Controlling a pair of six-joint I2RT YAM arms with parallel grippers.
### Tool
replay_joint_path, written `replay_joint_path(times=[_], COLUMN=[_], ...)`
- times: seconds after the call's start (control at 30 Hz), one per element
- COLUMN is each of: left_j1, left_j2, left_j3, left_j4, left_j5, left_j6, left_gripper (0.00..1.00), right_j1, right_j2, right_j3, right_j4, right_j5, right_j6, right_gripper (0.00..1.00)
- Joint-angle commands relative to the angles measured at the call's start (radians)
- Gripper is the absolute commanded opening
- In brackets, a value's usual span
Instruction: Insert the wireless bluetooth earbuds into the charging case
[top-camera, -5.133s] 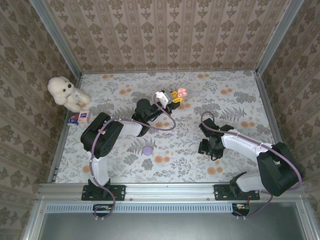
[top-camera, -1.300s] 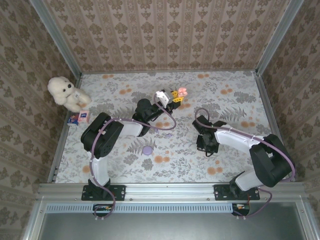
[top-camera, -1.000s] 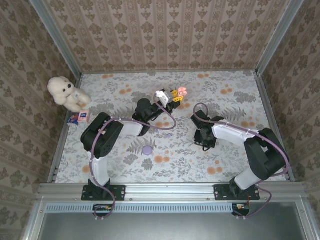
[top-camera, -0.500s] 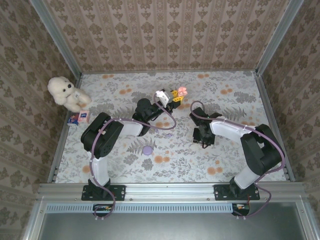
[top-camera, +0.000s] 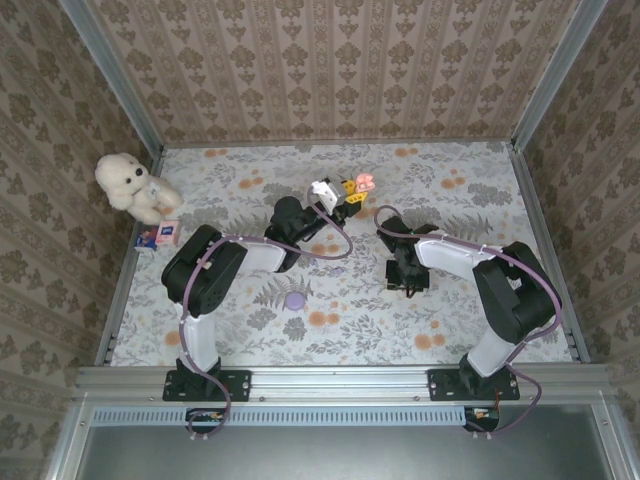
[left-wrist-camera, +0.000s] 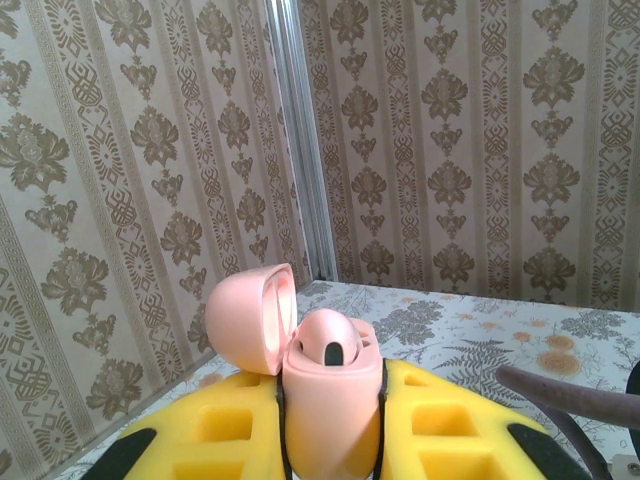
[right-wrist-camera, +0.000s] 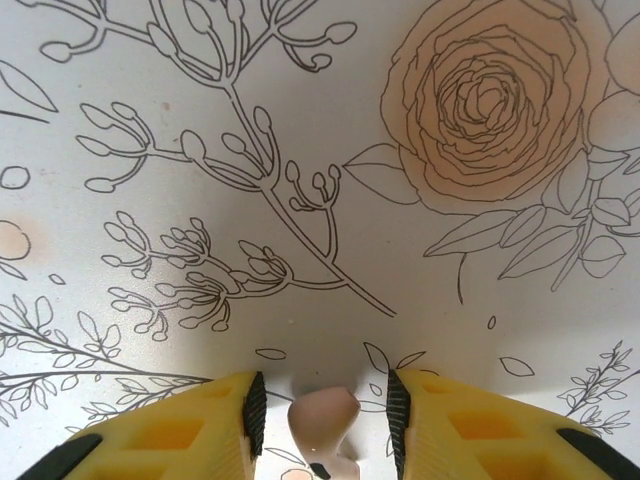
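My left gripper (left-wrist-camera: 331, 425) is raised and shut on the pink charging case (left-wrist-camera: 328, 395). The case's lid (left-wrist-camera: 250, 318) is flipped open, and one pinkish earbud (left-wrist-camera: 331, 342) sits in a socket. From above, that case (top-camera: 365, 183) hangs over the middle back of the cloth. My right gripper (right-wrist-camera: 322, 412) points down at the floral cloth with its jaws open. A pale pinkish earbud (right-wrist-camera: 322, 422) lies between its yellow fingers (right-wrist-camera: 190, 430), with a gap on each side. From above, the right gripper (top-camera: 405, 282) is right of centre. A tiny lilac bit (top-camera: 338, 270) lies on the cloth to its left.
A round purple case (top-camera: 295, 300) lies near the front centre of the cloth. A white plush bear (top-camera: 133, 185) and a small box (top-camera: 157, 235) sit at the left edge. Metal rails (top-camera: 530, 215) and wallpapered walls enclose the table.
The right arm has swung left and away from its base across the cloth, and its jaws have narrowed around the pale earbud. The left arm and its case have stayed still.
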Motion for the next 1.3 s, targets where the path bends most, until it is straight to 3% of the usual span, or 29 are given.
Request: replay_joint_path(times=[0.0, 0.8, 1.27], left_j1=[-0.001, -0.003, -0.005], left_j2=[0.003, 0.002, 0.003], left_j3=[0.039, 0.034, 0.036], left_j4=[0.039, 0.039, 0.039], left_j5=[-0.001, 0.0, 0.0], left_j6=[-0.02, -0.025, -0.031], left_gripper=[0.0, 0.0, 0.0], right_j1=[-0.002, 0.0, -0.046], right_j2=[0.021, -0.03, -0.071], right_j3=[0.018, 0.019, -0.021], right_j4=[-0.045, -0.036, 0.001], right_j5=[0.028, 0.012, 0.011], right_j6=[-0.023, 0.001, 0.128], right_gripper=[0.4, 0.21, 0.2])
